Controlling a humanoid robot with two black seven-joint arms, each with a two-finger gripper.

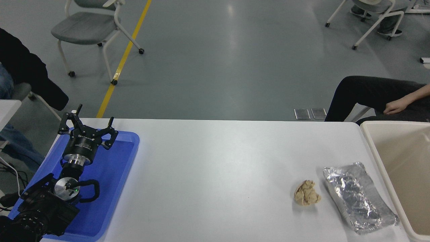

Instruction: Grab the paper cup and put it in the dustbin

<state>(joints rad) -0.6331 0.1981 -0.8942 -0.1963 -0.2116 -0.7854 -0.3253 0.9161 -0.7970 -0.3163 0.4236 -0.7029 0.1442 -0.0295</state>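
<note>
No paper cup shows anywhere on the desk, nor in the part of the dustbin (396,158) that is visible, so where it lies cannot be told; it may sit deeper in the bin, out of frame. The beige dustbin stands at the desk's right edge, its rim just beside a crinkled foil tray (359,196), with a crumpled brown paper ball (306,192) next to that near the front right corner. By this layout the cup step looks finished or nearly so, though that is a judgement. The right arm is out of view. The left gripper (88,125) is parked over the blue tray (111,188) at the left edge, jaws spread, holding nothing. A person's hand (394,108) rests beyond the far right corner
</note>
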